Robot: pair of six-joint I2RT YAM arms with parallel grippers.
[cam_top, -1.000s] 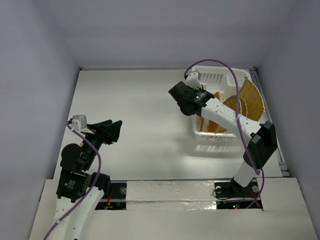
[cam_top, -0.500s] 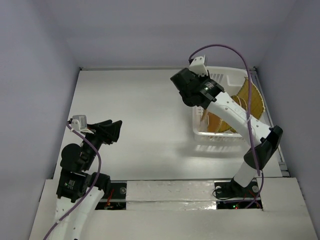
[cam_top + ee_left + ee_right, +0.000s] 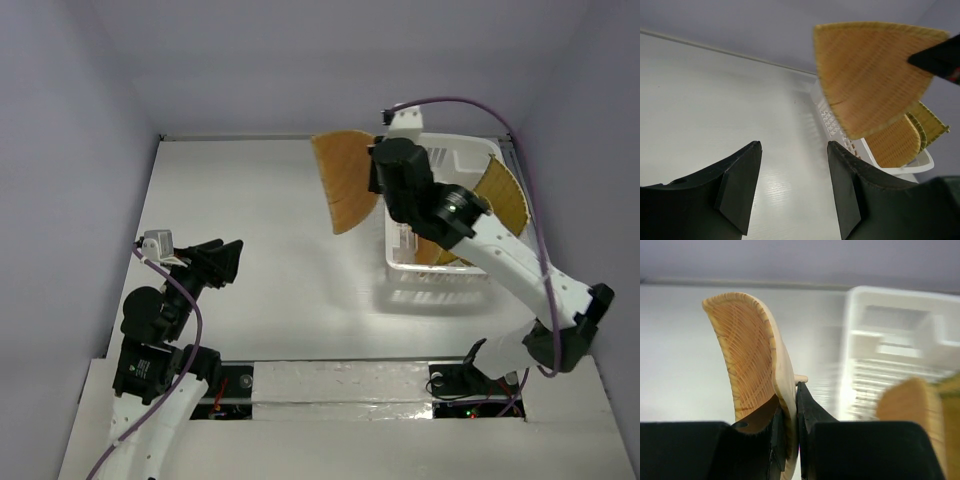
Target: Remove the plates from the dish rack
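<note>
— State of the right gripper (image 3: 788, 395)?
— Pinched narrow on the right edge of a wicker plate (image 3: 348, 180), one finger on each face. Held it on edge, up in the air, broad end uppermost.
— Shape of it?
— Rounded triangle, tan-orange, woven, with a yellower rim.
— Over the dish rack (image 3: 400, 262)?
— No. Hung just left of the white rack, above the bare table (image 3: 250, 200), by the view from above.
— And inside the rack?
— Held at least two other plates (image 3: 500, 195), standing on edge toward the right side, tan-orange to yellow. Blurred in the right wrist view, so could not be counted more surely.
— State of the left gripper (image 3: 225, 258)?
— Spread wide, with nothing between the fingers. Hovered over the near left part of the table, well apart from rack and plate alike. Pointed toward both, to judge by its wrist camera.
— Touching the table?
— Could not tell from either view.
</note>
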